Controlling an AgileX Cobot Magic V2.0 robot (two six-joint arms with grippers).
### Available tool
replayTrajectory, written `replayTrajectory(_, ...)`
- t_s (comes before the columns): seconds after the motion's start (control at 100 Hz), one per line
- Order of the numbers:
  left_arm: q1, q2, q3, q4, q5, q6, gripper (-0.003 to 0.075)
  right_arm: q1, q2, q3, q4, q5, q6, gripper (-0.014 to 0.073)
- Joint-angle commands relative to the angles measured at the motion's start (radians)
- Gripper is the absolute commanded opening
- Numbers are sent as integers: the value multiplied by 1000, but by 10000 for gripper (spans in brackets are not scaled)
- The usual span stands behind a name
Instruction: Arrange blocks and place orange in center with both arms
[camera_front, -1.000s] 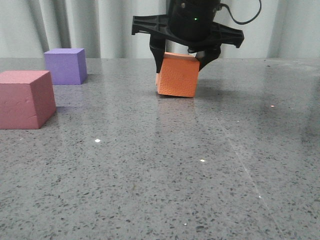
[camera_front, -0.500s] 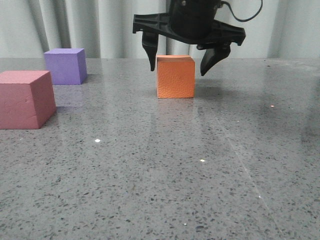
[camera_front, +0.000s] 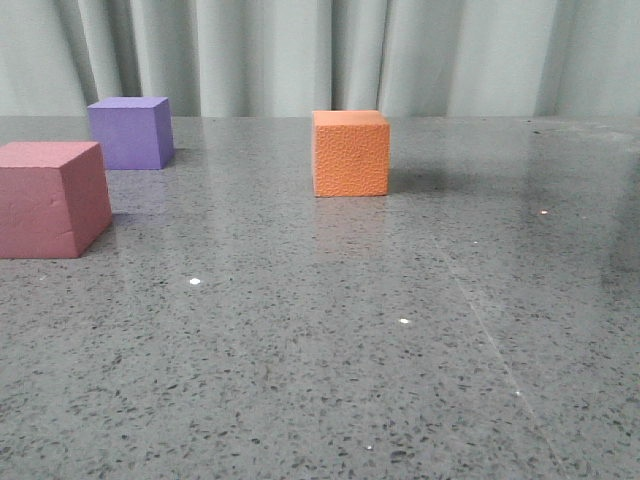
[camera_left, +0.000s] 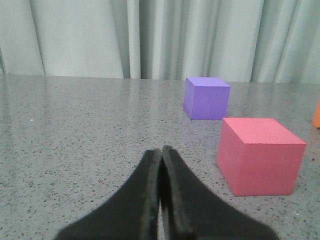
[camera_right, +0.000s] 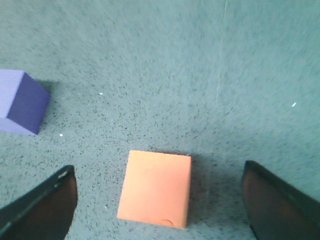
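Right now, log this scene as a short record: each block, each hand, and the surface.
orange block: flat on the table, free of any hand, apart from the other two blocks
purple block: far left, behind the pink-red one
pink-red block: near left edge, resting flat
left hand: shut, empty, low over the table short of the pink-red block
right hand: open, fingers spread wide either side of the orange block, above it
table: glossy speckled grey stone
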Motion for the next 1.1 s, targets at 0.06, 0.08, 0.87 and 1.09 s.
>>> replayTrajectory(0.06,-9,-34,55,-8,-87,1,-19,1,-133,24,-50,-25,-83,654)
replayTrajectory(0.08,-9,-34,55,-8,-87,1,-19,1,-151,39,-62,-25,-83,654)
replayTrajectory(0.87,-9,-34,55,-8,-87,1,-19,-98,-918,727,-152,5,-82,-67)
replayTrajectory(1.09,-9,-34,55,-8,-87,1,-19,-98,-1082,810,-154,28,-82,-67)
